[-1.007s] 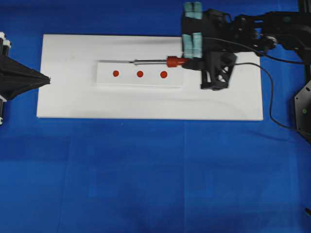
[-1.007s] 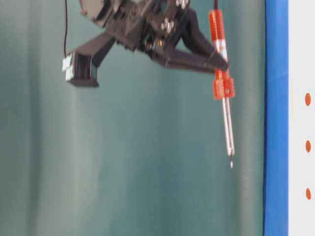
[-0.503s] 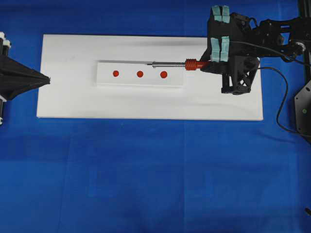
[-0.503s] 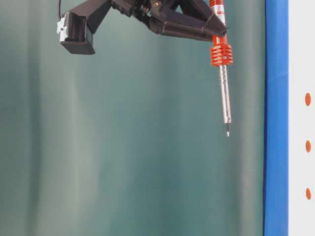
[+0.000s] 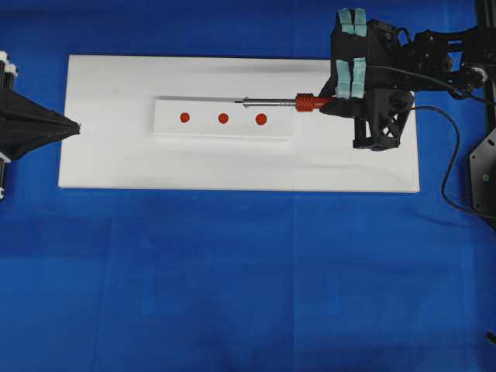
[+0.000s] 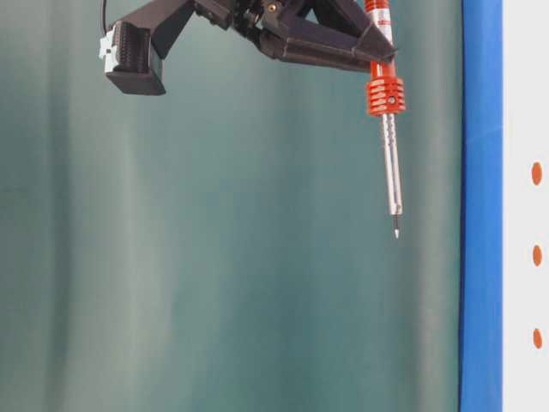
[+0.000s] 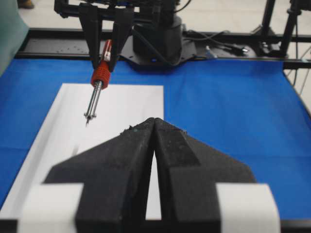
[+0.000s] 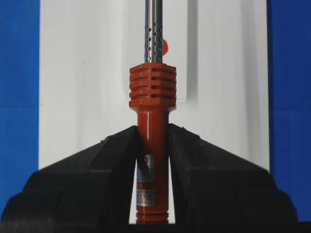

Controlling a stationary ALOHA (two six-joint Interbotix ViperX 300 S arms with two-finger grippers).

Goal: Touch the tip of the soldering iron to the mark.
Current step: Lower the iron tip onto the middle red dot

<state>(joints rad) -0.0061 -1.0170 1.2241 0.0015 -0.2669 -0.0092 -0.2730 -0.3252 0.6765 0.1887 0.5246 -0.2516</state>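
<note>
The right hand (image 5: 335,101), clamped on the soldering iron (image 5: 283,101), has drawn back toward the surface's right edge. Its tip now hangs clear of the marks (image 5: 261,118), so contact remains undone.

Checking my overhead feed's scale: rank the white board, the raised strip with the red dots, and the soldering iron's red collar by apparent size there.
1. white board
2. raised strip
3. soldering iron collar, smallest; it is held above the board, so nearer the camera, yet clearly smallest.

Black angular right gripper (image 5: 332,101) with teal pads; black cable, possibly 1.
</note>
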